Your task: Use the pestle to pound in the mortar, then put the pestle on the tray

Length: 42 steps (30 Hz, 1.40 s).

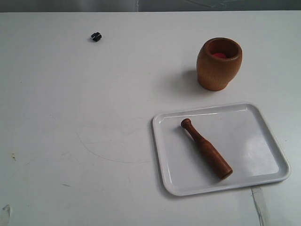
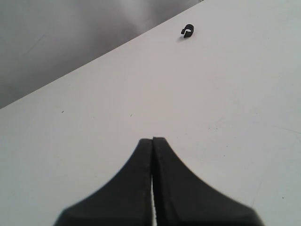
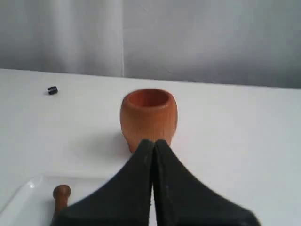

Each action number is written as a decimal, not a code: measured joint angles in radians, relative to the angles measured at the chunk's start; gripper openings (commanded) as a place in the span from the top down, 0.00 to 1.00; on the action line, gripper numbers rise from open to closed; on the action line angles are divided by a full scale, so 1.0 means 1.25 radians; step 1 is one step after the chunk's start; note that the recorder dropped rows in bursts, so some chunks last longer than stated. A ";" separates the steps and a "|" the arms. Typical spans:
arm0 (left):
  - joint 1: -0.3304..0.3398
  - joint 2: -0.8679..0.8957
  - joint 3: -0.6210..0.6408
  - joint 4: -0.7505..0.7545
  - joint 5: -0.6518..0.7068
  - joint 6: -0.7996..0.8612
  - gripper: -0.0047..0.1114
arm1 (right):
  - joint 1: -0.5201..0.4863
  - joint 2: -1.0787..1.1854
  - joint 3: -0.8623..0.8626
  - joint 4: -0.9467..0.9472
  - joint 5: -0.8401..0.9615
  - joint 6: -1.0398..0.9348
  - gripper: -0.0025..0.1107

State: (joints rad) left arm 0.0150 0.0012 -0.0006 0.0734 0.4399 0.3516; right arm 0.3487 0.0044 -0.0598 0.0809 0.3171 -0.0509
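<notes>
The light brown wooden mortar [image 1: 219, 63] stands upright on the white table, beyond the tray; its inside is reddish. The white tray [image 1: 254, 176] lies at the front right, and the dark reddish-brown pestle [image 1: 207, 149] lies diagonally in it, small knob toward the mortar. Neither arm shows in the exterior view. My right gripper [image 3: 154, 141] is shut on nothing, its tips in front of the mortar [image 3: 148, 115], with the pestle's knob [image 3: 61, 193] and a tray corner [image 3: 23, 195] beside it. Over bare table, my left gripper [image 2: 153, 139] is shut and empty.
A tiny black object [image 1: 96, 36] lies at the far left of the table, also seen in the left wrist view [image 2: 187, 31] and the right wrist view [image 3: 52, 90]. A grey wall rises behind the table's far edge [image 3: 211, 42].
</notes>
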 measured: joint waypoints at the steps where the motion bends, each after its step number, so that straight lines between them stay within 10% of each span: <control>1: 0.000 0.000 0.000 0.000 0.000 0.000 0.96 | 0.000 0.000 0.015 -0.032 0.000 0.041 0.98; 23: 0.000 0.000 0.000 0.000 0.000 0.000 0.96 | -0.007 0.000 0.045 -0.152 0.006 0.123 0.98; 34: 0.000 0.000 0.000 0.000 0.000 0.000 0.96 | -0.212 0.000 0.045 -0.162 0.010 0.160 0.98; 42: 0.000 0.000 0.000 0.000 0.000 0.000 0.96 | -0.190 0.000 0.045 -0.162 0.022 0.160 0.98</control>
State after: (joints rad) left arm 0.0150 0.0012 -0.0006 0.0734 0.4399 0.3516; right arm 0.1108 0.0044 -0.0036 -0.1216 0.3449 0.1490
